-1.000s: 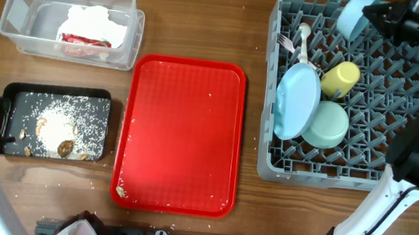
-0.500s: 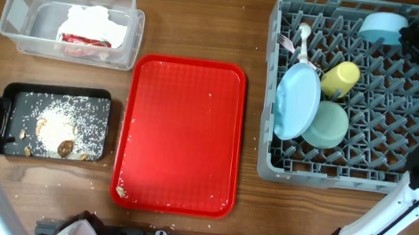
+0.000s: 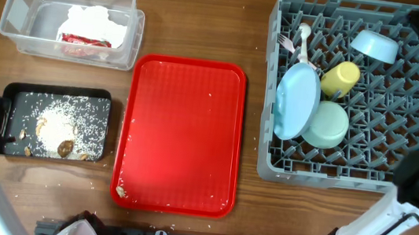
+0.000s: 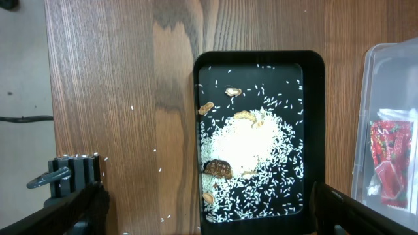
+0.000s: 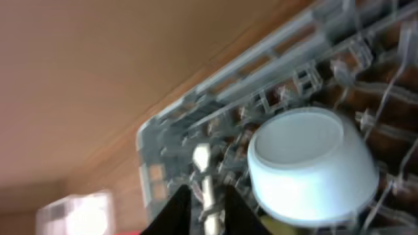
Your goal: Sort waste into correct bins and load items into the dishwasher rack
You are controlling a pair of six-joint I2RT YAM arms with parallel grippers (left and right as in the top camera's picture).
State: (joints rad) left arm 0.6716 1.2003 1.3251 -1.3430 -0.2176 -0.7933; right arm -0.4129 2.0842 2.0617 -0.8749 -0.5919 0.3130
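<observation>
Wooden worktop (image 3: 204, 22). A black tray (image 4: 258, 57) is seen directly ahead of the left gripper (image 4: 212, 219), with a clear tub (image 4: 392, 98) set just beside the tray, to the gripper's right in the wrist view. A red serving tray (image 3: 184, 130) is placed farther off, and the grey rack (image 3: 329, 177) farthest from the gripper. Loose white grains (image 4: 132, 108) are scattered nearby.

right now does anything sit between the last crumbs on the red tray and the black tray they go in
Only the red tray itself: its left rim lies between the crumbs in its lower-left corner and the black tray. Beyond the rim is a strip of table. Nothing else visible stands between them.
</observation>
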